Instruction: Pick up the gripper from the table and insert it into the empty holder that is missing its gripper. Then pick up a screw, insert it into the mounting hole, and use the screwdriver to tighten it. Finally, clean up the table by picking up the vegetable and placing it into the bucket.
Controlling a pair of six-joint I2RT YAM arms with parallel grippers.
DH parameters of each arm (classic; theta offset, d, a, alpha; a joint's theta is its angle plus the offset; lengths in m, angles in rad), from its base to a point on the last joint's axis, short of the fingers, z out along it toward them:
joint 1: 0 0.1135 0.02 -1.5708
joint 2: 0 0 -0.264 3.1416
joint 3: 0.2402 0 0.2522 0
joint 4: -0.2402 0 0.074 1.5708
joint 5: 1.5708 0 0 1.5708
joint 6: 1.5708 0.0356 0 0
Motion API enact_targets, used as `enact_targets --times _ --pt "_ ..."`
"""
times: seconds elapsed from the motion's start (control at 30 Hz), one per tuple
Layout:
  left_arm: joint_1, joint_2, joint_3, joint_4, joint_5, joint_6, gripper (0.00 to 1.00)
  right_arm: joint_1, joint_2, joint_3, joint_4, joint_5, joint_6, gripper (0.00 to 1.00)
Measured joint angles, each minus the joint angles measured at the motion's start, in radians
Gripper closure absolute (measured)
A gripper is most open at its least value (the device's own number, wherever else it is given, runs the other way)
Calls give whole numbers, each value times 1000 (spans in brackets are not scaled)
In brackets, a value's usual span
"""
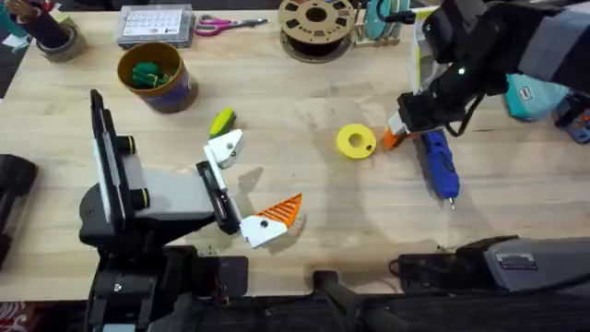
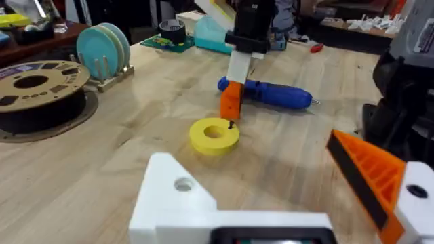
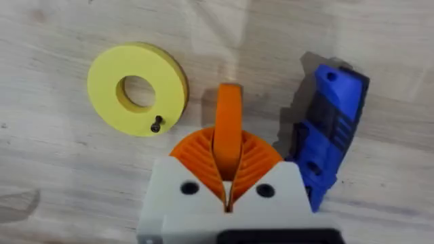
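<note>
Your right end effector (image 3: 227,159) was clenched on the gripper (image 3: 228,129), low over the tabletop (image 1: 304,120) between the yellow ring (image 3: 137,88) and the screwdriver (image 3: 329,132). Your left end effector (image 1: 247,189) sat released, its holder (image 1: 226,148) beside the vegetable (image 1: 221,121).

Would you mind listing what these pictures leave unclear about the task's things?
- The right gripper holds the gripper in the right wrist view; its own fingers cover the part's lower end.
- Overhead, the right arm hides the screwdriver's upper end.
- The bucket's floor is covered by green pieces, overhead.
- The screw on the yellow ring is too small to read its head.
- The holder's base is cut off by the left wrist view's edge.
</note>
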Motion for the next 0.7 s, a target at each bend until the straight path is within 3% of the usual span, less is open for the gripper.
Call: enact_targets --times 0.23,0.43,0.7 --pt "0 0 0 0 0 0 15 0 0 26 -65 0 1 989" --pt "0 0 0 0 0 0 14 0 -25 143 -98 -5 4 990" --pt "0 0 0 0 0 0 15 0 -168 182 -26 -152 8 991"
